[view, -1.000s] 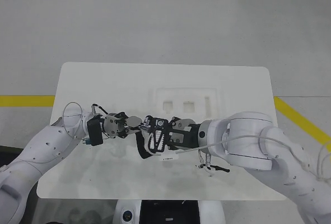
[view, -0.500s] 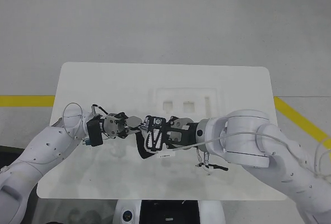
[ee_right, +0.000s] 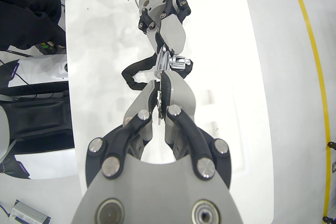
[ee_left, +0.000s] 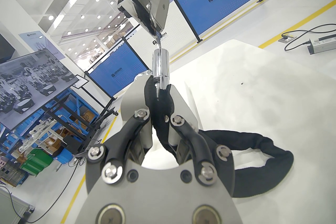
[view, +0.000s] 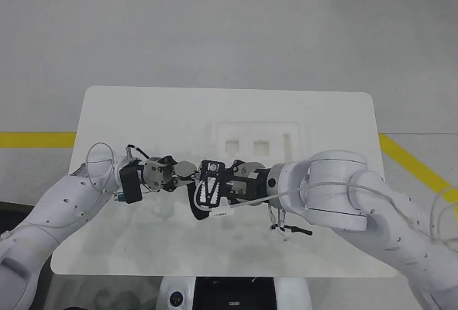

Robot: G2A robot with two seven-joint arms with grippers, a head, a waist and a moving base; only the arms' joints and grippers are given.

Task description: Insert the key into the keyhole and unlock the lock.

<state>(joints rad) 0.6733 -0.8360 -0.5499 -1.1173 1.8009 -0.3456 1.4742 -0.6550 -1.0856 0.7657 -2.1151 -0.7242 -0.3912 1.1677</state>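
- We are pinching the lock (ee_left: 160, 64) in our left tool (ee_left: 157, 88), holding it above the counter (view: 329, 124).
- Our right tool (ee_right: 160, 86), pinching the key (ee_right: 159, 104) at the keyhole (ee_left: 159, 50), is rolling further than a second ago; we are likely unlocking.

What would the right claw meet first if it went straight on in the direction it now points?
The right claw would first meet the chrome lock body, held just ahead by the left claw; its key seems to touch it, though depth is unclear.
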